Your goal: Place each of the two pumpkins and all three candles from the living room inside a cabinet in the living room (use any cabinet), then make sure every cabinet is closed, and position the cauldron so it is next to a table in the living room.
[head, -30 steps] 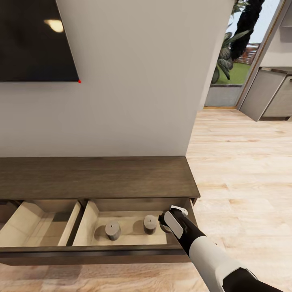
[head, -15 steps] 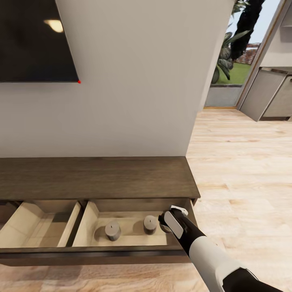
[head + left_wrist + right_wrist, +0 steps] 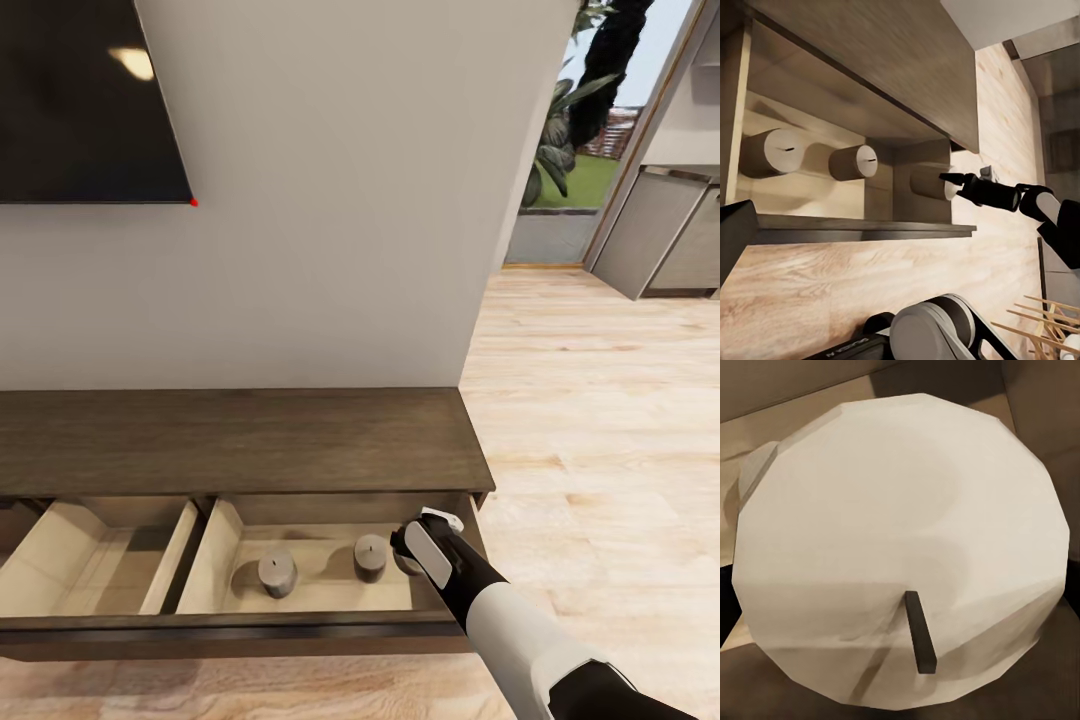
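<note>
Candle no. 3 point(image 3: 900, 547) is sitting in right end effector point(image 3: 412, 545), grip state unclear, at 3 o'clock of drawer point(image 3: 330, 590) w/ two candles point(image 3: 277, 571), for stowing.

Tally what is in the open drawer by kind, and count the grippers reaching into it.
Candles: 3, the left candle, the middle candle and the right candle, in the open drawer of the cabinet
Pumpkins: 0
Grippers at the drawer: 1, the right gripper at the right candle
Total: 4
</note>
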### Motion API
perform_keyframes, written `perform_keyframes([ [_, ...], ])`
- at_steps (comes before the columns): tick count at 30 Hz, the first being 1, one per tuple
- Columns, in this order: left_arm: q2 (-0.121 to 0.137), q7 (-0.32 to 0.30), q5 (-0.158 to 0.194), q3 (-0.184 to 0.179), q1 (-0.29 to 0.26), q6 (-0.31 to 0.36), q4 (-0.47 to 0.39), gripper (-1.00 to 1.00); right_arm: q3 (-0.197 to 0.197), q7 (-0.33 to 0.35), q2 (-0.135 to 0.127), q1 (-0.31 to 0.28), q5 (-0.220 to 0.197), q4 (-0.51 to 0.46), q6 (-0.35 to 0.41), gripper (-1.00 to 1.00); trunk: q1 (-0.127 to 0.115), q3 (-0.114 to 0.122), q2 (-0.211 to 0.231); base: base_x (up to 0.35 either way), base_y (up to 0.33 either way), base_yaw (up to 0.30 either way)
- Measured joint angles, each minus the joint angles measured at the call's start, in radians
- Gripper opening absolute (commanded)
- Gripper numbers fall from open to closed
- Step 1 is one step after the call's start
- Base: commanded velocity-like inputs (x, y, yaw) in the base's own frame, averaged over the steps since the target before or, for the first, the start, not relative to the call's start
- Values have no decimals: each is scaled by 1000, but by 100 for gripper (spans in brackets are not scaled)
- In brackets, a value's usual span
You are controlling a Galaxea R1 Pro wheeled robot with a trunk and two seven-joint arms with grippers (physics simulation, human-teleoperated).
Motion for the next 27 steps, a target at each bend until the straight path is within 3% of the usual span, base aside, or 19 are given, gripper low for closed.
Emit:
perform_keyframes([
  [27,1,0,7,19,0,3,-7,100,0,0,0,0,-1,4,3,-100,100,-81,-182,0,0,0],
])
